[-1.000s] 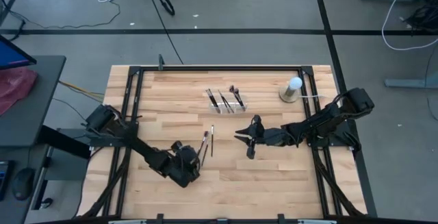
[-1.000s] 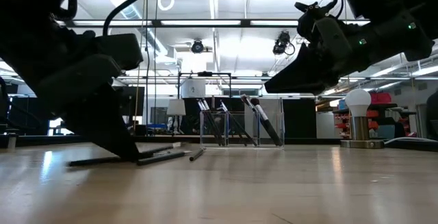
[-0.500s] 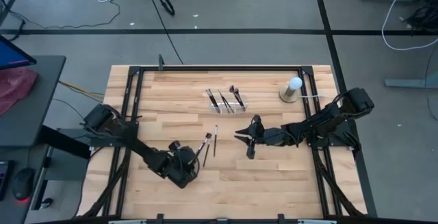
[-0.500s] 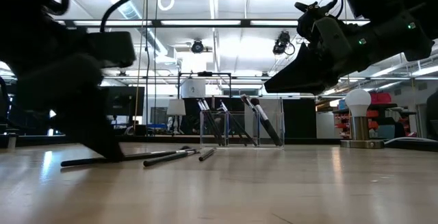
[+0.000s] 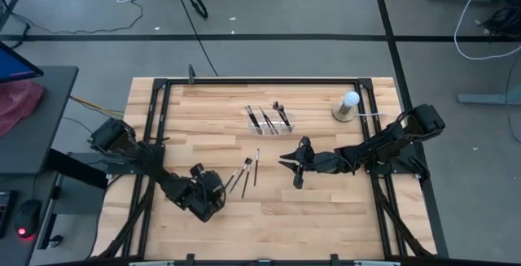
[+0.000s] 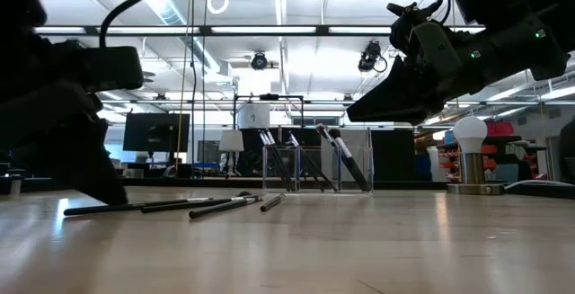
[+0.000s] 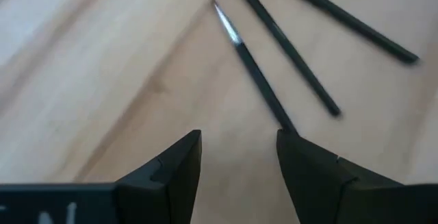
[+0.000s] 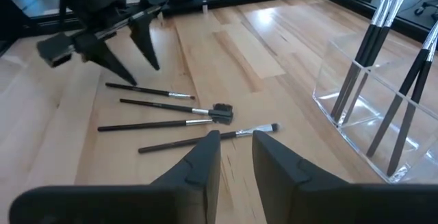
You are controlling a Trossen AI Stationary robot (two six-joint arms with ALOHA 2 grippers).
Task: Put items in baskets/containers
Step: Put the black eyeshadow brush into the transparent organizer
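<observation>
My left tool (image 5: 218,194) sits low over the near-left part of the wooden surface (image 5: 326,209), its two fingers (image 7: 171,172) spread with a clear gap and nothing between them. Just ahead of it lie the loose makeup brushes (image 5: 244,172), four of them fanned out flat on the wood, dark thin handles with silver ferrules; in the left wrist view one of them (image 7: 253,70) points almost into the gap between my fingers, its near end just short of one fingertip, two more lying beside it.

My right tool (image 5: 286,162) hangs above the middle of the surface, clear of the wood, its fingers (image 8: 202,162) drawn fairly close with a narrow gap and nothing gripped. From its own camera the four brushes (image 8: 171,114) lie past its fingertips, and my left tool (image 8: 130,35) stands beyond them.

The clear organiser tray (image 5: 270,122) stands toward the far side of the surface, well apart from the loose brushes, with several brushes (image 6: 341,159) already standing tilted in its compartments. Between the loose brushes and the tray the wood is bare. A white ball on a tan round base (image 5: 347,107) stands to the right of the tray, near the far right corner.
</observation>
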